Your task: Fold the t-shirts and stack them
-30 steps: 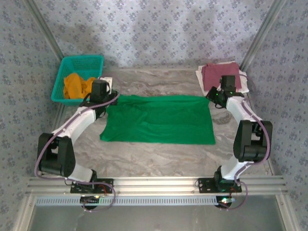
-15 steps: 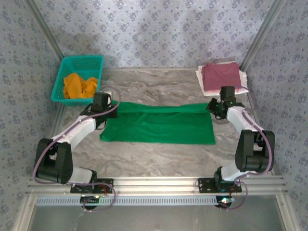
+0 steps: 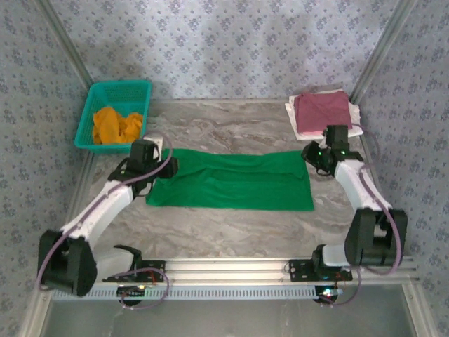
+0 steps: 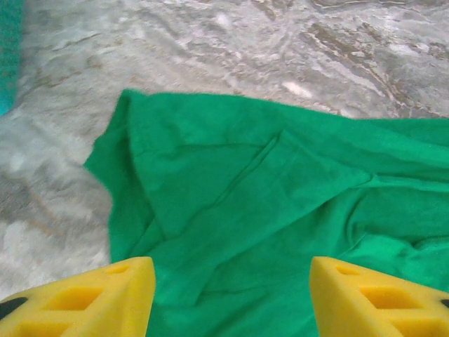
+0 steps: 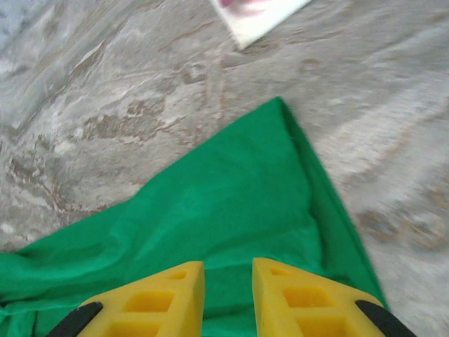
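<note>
The teal basket point(image 3: 119, 86), beyond and to the left of the left pincer point(image 3: 167, 167), held a crumpled orange t-shirt point(image 3: 116, 125). Just beyond the right pincer point(image 3: 313, 156), a folded maroon t-shirt point(image 3: 323, 111) lay on top of a white t-shirt point(image 3: 290, 112). The green t-shirt point(image 3: 238, 186) lay on the table point(image 3: 231, 126) between the two pincers. Its long axis ran from one pincer to the other, with a folded band along its far edge. The left pincer stood over the shirt's left end with its fingers point(image 4: 105, 295) spread wide, gripping nothing. The right pincer's fingers point(image 5: 295, 298) stood nearly together over the shirt's far right corner; whether they pinched cloth could not be told.
</note>
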